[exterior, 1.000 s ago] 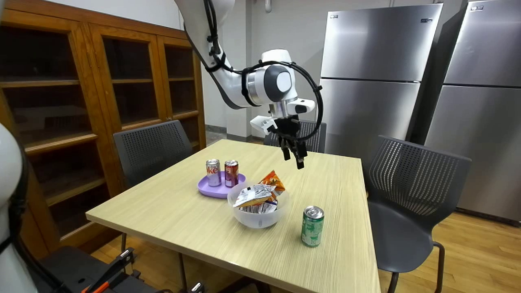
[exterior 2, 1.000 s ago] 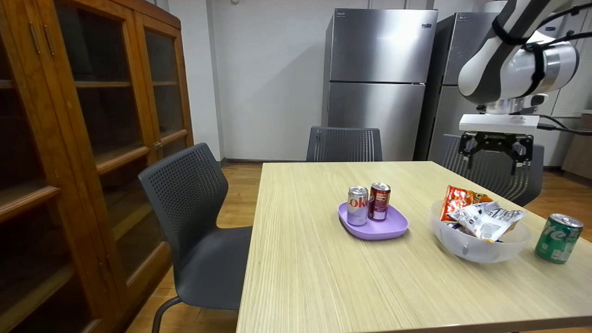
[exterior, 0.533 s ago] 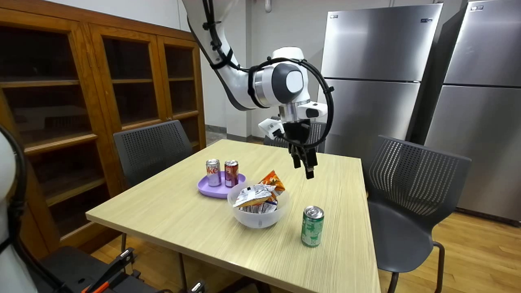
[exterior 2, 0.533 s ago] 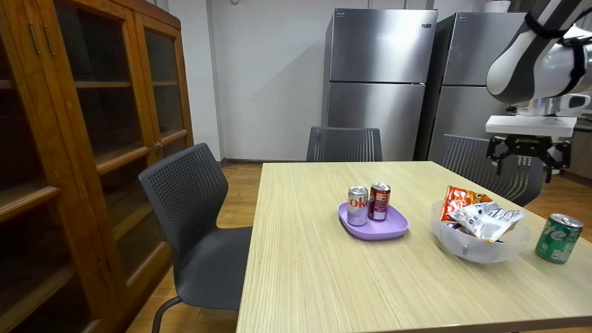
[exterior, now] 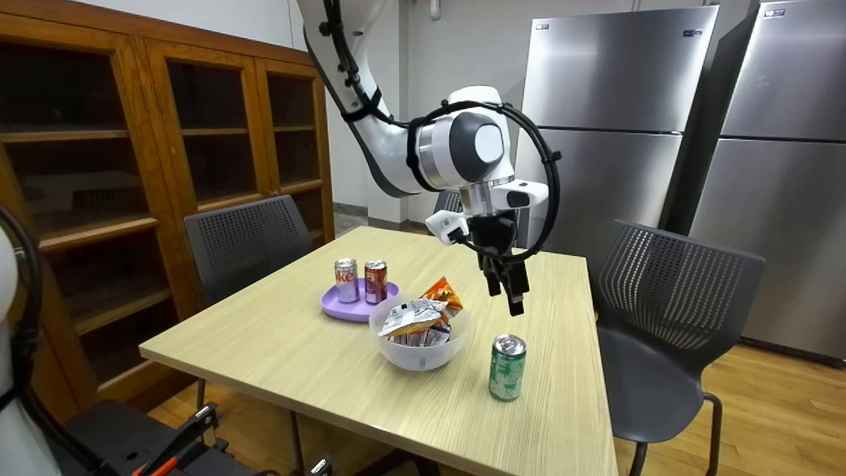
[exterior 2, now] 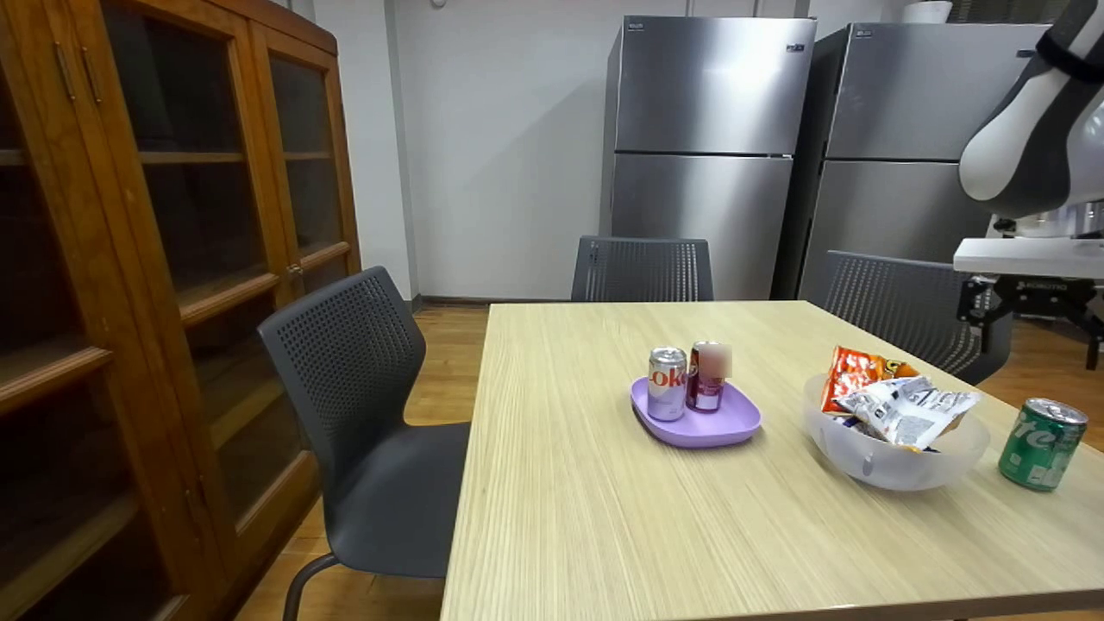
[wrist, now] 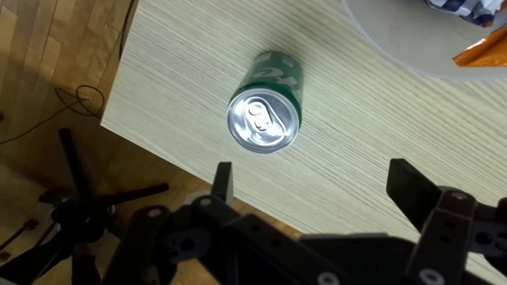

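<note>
Green metal soda can (wrist: 266, 103), smooth cylinder w/ shiny lid (wrist: 263, 132), stands on pale wood-grain table (exterior 2: 604, 500), near its edge & frosted round bowl (exterior 2: 897, 468) w/ crinkled foil bags (exterior 2: 906, 411). Can's long axis is vert., pull-tab (wrist: 259, 117) faces up. Gripper (wrist: 311, 174) is spread wide, higher than can & apart from it.

Both exterior views looked down at a slant across the desk (exterior: 284, 344) toward the steel refrigerators (exterior: 601, 172), the wooden cabinet (exterior: 158, 198) along their left side; both took in the tray (exterior: 341, 311), the bowl (exterior: 420, 360) and the green can (exterior: 507, 377) from some way off. The wrist view faced steeply downward from close by the jaws, much nearer, sharing the can and part of the bowl with them.
</note>
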### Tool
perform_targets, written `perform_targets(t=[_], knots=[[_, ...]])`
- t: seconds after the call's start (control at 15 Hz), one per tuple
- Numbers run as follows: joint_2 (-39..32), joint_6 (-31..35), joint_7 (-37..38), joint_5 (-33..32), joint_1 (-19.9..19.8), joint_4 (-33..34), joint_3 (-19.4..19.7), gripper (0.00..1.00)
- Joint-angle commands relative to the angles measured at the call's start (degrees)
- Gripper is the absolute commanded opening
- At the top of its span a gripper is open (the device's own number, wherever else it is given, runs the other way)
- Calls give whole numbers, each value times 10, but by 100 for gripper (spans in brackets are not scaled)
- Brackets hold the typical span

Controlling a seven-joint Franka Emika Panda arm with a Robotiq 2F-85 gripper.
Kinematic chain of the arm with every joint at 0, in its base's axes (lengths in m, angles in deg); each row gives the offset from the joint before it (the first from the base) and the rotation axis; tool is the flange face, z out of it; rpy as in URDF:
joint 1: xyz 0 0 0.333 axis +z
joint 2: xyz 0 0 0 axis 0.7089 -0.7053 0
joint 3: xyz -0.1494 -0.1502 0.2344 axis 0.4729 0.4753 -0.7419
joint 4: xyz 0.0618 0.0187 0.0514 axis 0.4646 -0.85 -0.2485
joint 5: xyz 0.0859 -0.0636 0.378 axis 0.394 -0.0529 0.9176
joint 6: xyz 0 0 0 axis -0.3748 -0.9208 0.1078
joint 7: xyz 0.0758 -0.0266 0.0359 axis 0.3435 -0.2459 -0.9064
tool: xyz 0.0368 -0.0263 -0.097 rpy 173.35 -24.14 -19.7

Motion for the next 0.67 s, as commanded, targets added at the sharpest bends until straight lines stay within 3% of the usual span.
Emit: perform_targets(t=[0.0, 0.6], knots=[[21, 42, 27, -28, -8, -44, 2, 100], [3, 90, 25, -12, -14, -79, 12, 100]])
